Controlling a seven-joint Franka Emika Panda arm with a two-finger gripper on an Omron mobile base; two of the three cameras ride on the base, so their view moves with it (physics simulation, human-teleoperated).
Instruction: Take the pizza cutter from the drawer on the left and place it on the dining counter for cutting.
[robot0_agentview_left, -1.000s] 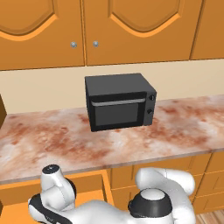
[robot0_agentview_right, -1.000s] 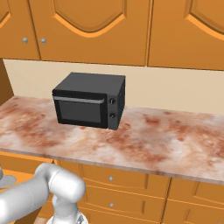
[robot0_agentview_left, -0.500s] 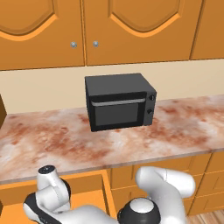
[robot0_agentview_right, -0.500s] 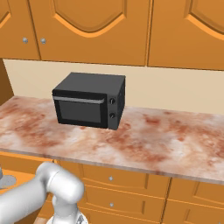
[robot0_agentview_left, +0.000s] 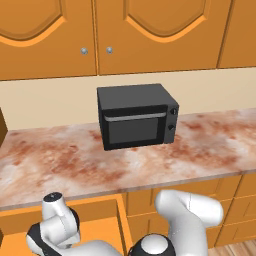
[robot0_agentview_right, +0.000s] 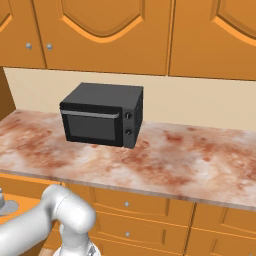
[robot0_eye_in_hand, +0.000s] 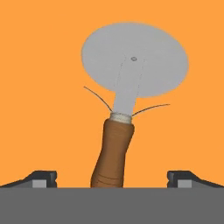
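Note:
The pizza cutter (robot0_eye_in_hand: 131, 78) lies flat on the plain orange floor of the drawer (robot0_eye_in_hand: 39, 65), with its round grey blade far from the hand and its brown wooden handle (robot0_eye_in_hand: 113, 153) pointing toward it. My gripper (robot0_eye_in_hand: 112, 178) is open right above the handle's end, one dark fingertip (robot0_eye_in_hand: 41, 178) on each side, apart from the wood. In the left base view the open drawer (robot0_agentview_left: 95, 212) sticks out under the worktop at the lower left, and my white arm (robot0_agentview_left: 57, 227) reaches down into it. The dining counter is out of view.
A black microwave (robot0_agentview_left: 136, 116) stands on the marbled worktop (robot0_agentview_left: 60, 165) against the wall. Orange wall cabinets (robot0_agentview_left: 150, 30) hang above it. Closed drawers with small knobs (robot0_agentview_right: 127, 205) line the base to the right of the open drawer.
The arm's elbow and lower joints have shifted slightly down and left over the drawer. The jaws have stayed wide apart.

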